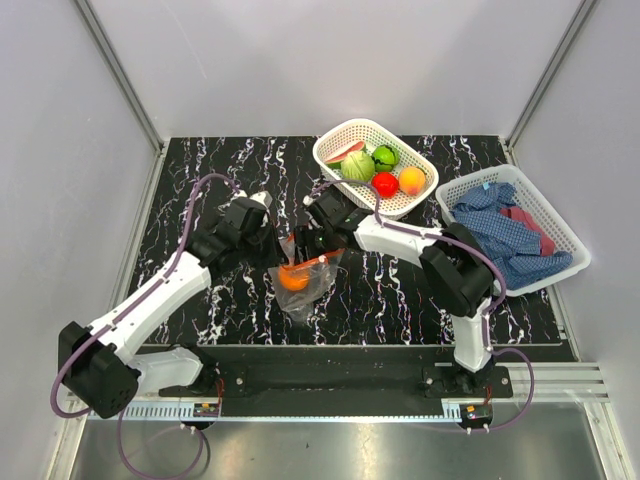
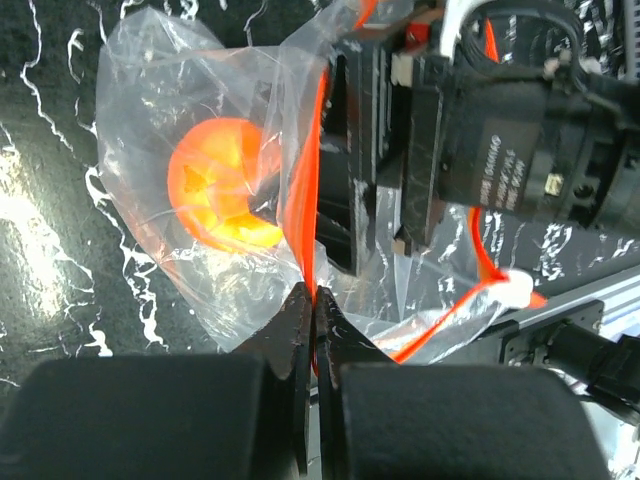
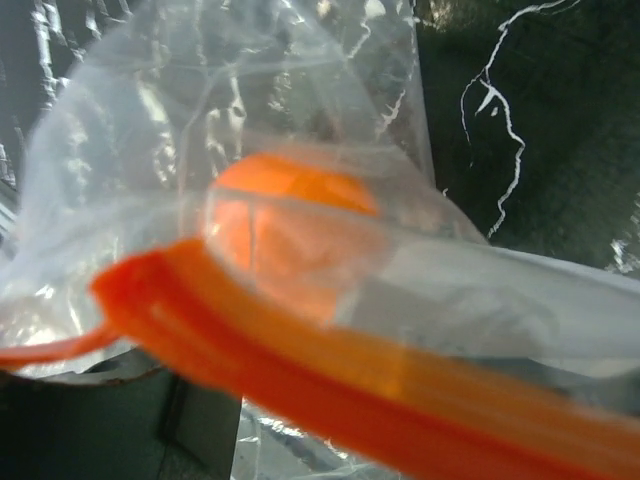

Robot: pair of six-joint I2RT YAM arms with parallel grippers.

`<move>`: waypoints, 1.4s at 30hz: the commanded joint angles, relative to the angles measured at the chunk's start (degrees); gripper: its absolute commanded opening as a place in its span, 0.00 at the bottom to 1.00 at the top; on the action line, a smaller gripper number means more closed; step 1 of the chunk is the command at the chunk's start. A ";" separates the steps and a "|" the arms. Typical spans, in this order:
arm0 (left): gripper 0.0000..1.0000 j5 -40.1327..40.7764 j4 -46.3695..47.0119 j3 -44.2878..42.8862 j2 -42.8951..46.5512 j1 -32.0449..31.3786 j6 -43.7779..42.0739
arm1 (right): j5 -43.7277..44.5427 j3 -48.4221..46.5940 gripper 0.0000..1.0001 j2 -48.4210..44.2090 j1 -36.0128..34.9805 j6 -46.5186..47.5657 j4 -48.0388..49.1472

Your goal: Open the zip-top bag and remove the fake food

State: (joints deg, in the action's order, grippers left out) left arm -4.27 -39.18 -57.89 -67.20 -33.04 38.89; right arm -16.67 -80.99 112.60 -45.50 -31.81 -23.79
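Note:
The clear zip-top bag (image 1: 306, 290) hangs above the table between my two grippers, its orange-red zip strip (image 2: 306, 180) pulled apart. One orange ball (image 1: 293, 278) of fake food sits inside; it also shows in the left wrist view (image 2: 220, 185) and the right wrist view (image 3: 285, 225). My left gripper (image 2: 314, 300) is shut on the near lip of the strip. My right gripper (image 1: 318, 240) is closing on the far lip; in the left wrist view its fingers (image 2: 350, 150) stand apart. In its own view one finger shows below the blurred strip (image 3: 330, 370).
A white lattice basket (image 1: 330, 140) at the back holds a cabbage (image 1: 357, 166), a dark green fruit (image 1: 384, 156), a tomato (image 1: 385, 184), an orange ball (image 1: 411, 180) and a watermelon slice (image 1: 345, 152). Another basket (image 1: 575, 245) at the right holds blue and red cloths.

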 commanded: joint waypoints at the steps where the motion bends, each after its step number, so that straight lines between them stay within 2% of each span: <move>1: 0.00 0.23 1.65 2.42 1.98 0.25 -0.66 | -1.35 0.04 0.64 3.50 -0.38 -0.27 3.13; 10: 0.00 -0.21 1.91 4.71 2.95 1.13 -0.22 | -4.60 0.31 0.57 6.14 -0.38 0.26 8.31; 12: 0.00 -0.56 2.00 5.06 3.21 1.48 -0.05 | -6.53 0.31 0.50 6.41 -0.38 0.52 9.55; 14: 0.00 -0.74 1.91 5.24 3.48 1.75 -0.05 | -7.24 0.57 0.25 6.32 -0.38 0.79 10.43; 16: 0.00 -1.00 1.91 5.68 4.09 2.18 0.04 | -7.33 1.18 0.15 5.53 -0.38 0.96 10.34; 19: 0.00 -1.00 2.00 6.12 4.97 2.80 0.22 | -6.37 2.15 0.08 2.73 -0.30 1.84 9.21; 20: 0.00 -1.00 1.91 6.12 5.32 2.89 0.22 | -5.40 2.24 0.00 1.93 -0.38 2.89 8.42; 33: 0.00 -0.56 1.56 3.66 3.66 3.68 -0.22 | 1.28 2.15 0.00 -13.71 -0.65 6.94 -4.77; 40: 0.00 1.28 -1.42 -2.22 2.07 3.51 -2.15 | 6.99 2.33 0.00 -18.55 -1.61 10.36 -9.78; 42: 0.00 2.07 -1.87 -4.59 1.46 1.67 -2.68 | 8.13 1.02 0.00 -18.20 -1.61 10.28 -10.83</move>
State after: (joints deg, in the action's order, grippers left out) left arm -4.62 -39.79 -57.08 -65.14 -29.69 38.52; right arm -13.37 -78.39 96.62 -46.52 -23.88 -31.20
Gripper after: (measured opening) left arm 0.012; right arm 0.088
